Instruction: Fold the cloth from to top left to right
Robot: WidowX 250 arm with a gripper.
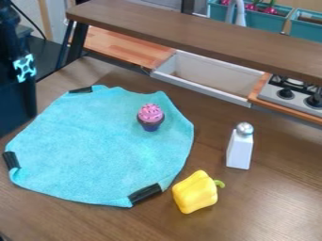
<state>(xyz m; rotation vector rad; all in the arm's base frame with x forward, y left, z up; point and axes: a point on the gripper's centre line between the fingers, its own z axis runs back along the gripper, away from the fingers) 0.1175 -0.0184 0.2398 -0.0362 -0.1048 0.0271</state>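
Note:
A turquoise cloth (104,146) lies spread mostly flat over the left and middle of the brown table, its outline rounded and uneven. Black patches sit on its edge at the top left, far left and bottom right. On the cloth's upper right part stands a toy cupcake (151,117) with pink topping and a dark base. Part of the black robot arm (16,89) stands at the upper left edge of the view, beside the cloth.
A yellow toy pepper (195,192) lies just off the cloth's lower right edge. A white shaker (240,147) with a silver top stands farther right. Behind the table are a brown shelf (201,35), a white sink (207,77) and a stove (292,94).

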